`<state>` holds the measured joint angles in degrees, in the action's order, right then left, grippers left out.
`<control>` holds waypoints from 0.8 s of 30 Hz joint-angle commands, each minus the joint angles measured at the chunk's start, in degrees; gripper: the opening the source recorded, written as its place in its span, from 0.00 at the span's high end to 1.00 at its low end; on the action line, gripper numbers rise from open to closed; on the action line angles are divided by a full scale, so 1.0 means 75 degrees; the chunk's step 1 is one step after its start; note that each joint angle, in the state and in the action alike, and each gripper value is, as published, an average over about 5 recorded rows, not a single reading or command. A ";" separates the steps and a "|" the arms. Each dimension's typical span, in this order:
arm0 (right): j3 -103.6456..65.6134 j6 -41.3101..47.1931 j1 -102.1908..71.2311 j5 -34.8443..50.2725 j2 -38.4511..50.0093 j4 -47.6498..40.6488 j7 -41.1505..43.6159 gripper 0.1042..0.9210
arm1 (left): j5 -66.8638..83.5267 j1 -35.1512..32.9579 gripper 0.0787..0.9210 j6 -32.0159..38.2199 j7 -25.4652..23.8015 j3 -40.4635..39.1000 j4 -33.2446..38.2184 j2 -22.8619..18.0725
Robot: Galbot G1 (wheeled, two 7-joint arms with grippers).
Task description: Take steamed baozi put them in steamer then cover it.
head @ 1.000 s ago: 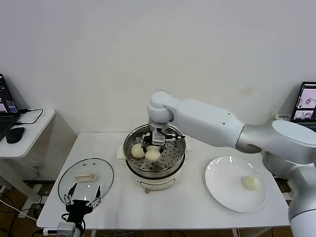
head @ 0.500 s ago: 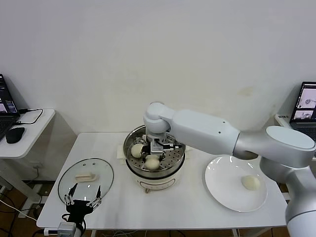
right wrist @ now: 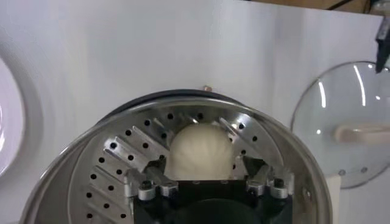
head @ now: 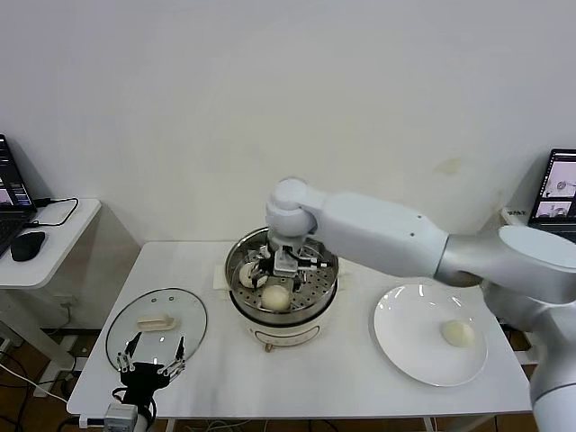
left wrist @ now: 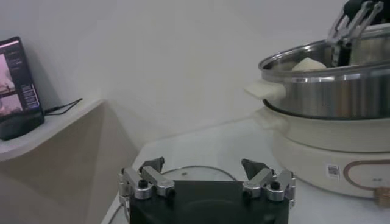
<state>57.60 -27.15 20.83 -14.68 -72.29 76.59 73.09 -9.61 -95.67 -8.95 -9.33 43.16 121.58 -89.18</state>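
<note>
steel steamer (head: 310,290), no legible writing; right gripper (right wrist: 200,165) spread around a baozi (right wrist: 201,150); left gripper (left wrist: 206,181) spread.

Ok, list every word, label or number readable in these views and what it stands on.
No text can be read.
Steamer: small square code sticker on the white base, too small to read.
Laptop screens: show pictures only, too blurred to read.

No text can be read: the small label on the white base of the steamer (left wrist: 333,171) is too small to make out.
</note>
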 commanded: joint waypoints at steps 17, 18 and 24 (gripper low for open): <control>-0.0827 0.6633 0.0394 0.2689 0.6202 0.1469 0.0480 0.12 | -0.0025 -0.0001 0.12 -0.0137 -0.0176 -0.0420 0.0154 0.0252; -0.0939 0.6585 0.0155 0.2459 0.6343 0.1504 0.0528 0.12 | -0.0026 -0.0025 0.12 -0.0139 -0.0171 -0.0439 0.0162 0.0253; -0.2582 0.6235 -0.2073 0.1272 0.6659 0.1308 0.0588 0.12 | -0.0035 -0.0219 0.12 -0.0162 -0.0168 -0.0506 0.0349 0.0256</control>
<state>51.01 12.56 24.15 4.19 -36.18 84.98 76.44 -9.85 -96.33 -10.04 -10.55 39.88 123.03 -87.27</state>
